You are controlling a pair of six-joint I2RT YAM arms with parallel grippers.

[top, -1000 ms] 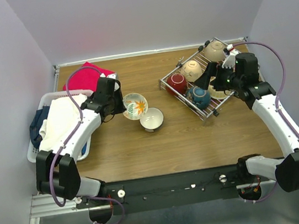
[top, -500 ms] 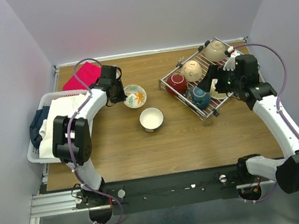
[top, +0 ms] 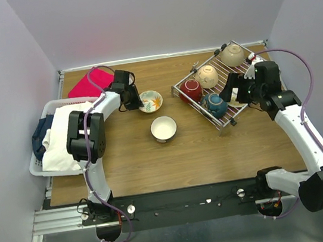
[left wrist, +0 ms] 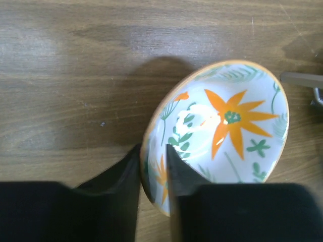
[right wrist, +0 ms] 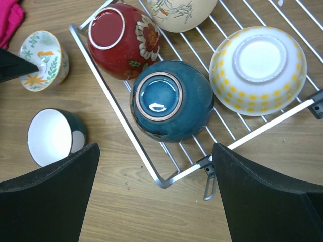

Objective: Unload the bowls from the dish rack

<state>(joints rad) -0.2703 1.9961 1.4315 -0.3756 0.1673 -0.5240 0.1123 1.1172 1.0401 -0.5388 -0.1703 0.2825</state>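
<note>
Left gripper (left wrist: 152, 154) straddles the floral bowl's (left wrist: 227, 126) rim, one finger inside, one outside; can't tell if clamped or slack. Bowl sits on the table (left wrist: 65, 60), left of the dish rack (top: 221, 68). Open fully, lift straight up, don't snag the rim.

Three lenses, one table (top: 202, 151). The fixed camera hangs above and behind my two bases, facing down and forward, far enough back to take in the whole tabletop. My left wrist camera sits very close, looking down past my left fingers (left wrist: 121, 176) at the bottom edge onto the floral bowl (left wrist: 217, 131), which fills mid-frame. My right wrist camera looks down from higher over the dish rack (right wrist: 262, 127), with my right fingers (right wrist: 45, 196) in its lower corners. The same floral bowl appears at its upper left, and left of centre in the overhead view.
</note>
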